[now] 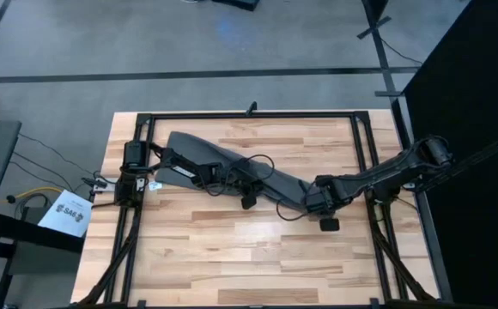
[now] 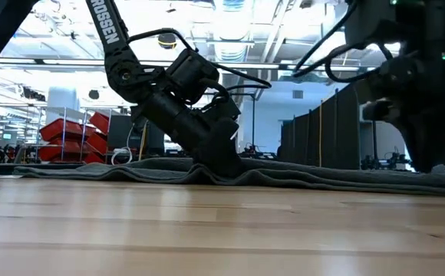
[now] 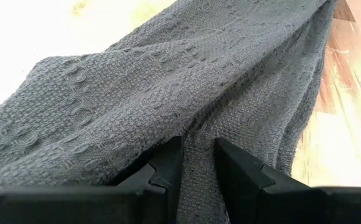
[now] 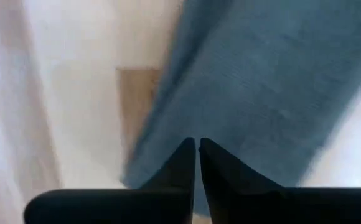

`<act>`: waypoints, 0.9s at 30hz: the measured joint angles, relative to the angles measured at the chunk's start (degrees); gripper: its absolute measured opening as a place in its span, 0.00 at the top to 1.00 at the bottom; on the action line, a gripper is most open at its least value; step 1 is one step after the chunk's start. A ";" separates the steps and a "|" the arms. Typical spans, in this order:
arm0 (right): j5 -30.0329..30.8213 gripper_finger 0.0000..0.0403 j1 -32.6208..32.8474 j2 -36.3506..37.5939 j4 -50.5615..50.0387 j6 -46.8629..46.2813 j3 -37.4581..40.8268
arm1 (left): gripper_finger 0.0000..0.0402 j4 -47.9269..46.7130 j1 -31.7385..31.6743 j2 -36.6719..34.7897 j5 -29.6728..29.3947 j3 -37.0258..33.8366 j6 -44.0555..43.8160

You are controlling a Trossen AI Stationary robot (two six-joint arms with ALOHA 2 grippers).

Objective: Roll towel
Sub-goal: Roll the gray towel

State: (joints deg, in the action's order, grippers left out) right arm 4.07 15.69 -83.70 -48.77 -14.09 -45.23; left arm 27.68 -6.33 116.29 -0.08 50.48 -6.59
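The dark grey towel (image 1: pixel 193 148) lies on the wooden table as a long slanting band, from the far left toward the middle right. My left gripper (image 1: pixel 250 194) is down on the band's middle and shut on a ridge of cloth (image 3: pixel 198 146). My right gripper (image 1: pixel 314 203) is at the band's right end, its fingers (image 4: pixel 197 149) shut at the towel (image 4: pixel 261 81). In the low view the towel (image 2: pixel 330 175) lies low along the table, puckered up around the left gripper (image 2: pixel 224 164). My left gripper pinches a raised fold of the towel (image 3: pixel 199 134) between its two fingers, about midway along the band. It comes slanting down from the table's left. The cloth around the fold rests on the table. My right gripper is shut at the towel's right end (image 4: pixel 187 134), near an edge. Its own fingertips hide the place of contact, so one layer or several cannot be told. The cloth there lies low over the table.
A black frame (image 1: pixel 249 114) runs around the tabletop. Bare wood (image 1: pixel 249 257) fills the near half of the table. The room's floor lies beyond the far edge.
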 joint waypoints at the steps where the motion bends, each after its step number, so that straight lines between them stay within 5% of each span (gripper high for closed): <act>1: -0.25 0.98 0.26 0.00 0.96 -0.71 0.66 | 0.80 0.02 0.00 0.00 0.00 0.00 0.17; 9: -0.23 1.00 1.26 0.26 3.27 -5.61 6.86 | 0.80 -3.27 0.11 -3.35 3.46 -0.26 1.35; 18: -0.32 1.00 0.58 0.17 -1.07 -6.71 7.98 | 0.80 -19.42 0.31 -13.01 4.58 -0.33 1.95; 27: -0.59 1.00 -0.23 0.07 -2.69 -8.78 8.14 | 0.80 -42.16 -0.58 -21.13 -11.05 -0.34 -0.88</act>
State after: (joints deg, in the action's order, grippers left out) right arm 3.48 15.46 -83.63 -51.46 -22.87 -37.09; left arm -14.48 -6.91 95.16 -11.13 50.14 -7.47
